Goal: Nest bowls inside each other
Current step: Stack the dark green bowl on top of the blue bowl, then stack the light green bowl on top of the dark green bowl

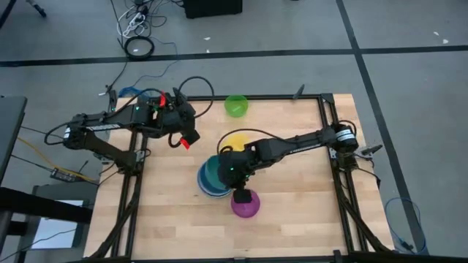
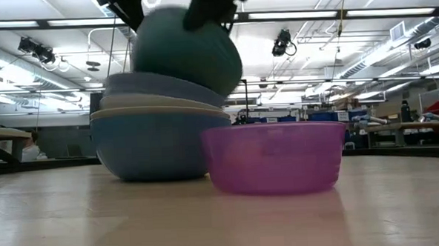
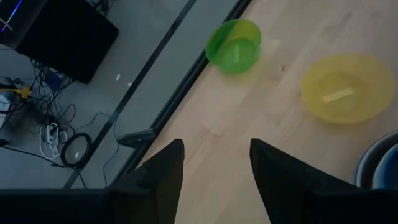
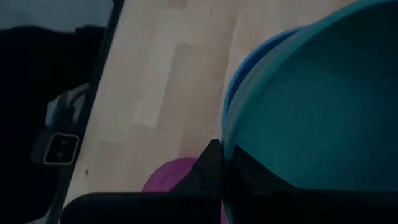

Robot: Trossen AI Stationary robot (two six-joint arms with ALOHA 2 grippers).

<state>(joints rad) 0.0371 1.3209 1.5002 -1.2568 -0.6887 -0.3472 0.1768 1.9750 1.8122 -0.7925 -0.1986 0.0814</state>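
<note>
Wooden table (image 1: 161, 219) — bowl stack (image 1: 207, 188), three loose bowls (image 1: 246, 205)

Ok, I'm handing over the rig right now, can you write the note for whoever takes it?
Right tool: shut on the teal bowl, holding it tilted over the stack, not yet seated.
Left tool: open, empty, waiting near the table's far left corner.
Done: blue and whitish bowls are nested in the stack at mid-table.
Left: seat the teal bowl, then add the yellow bowl just behind the stack, the green bowl at the far edge and the magenta bowl beside the stack in front.
</note>
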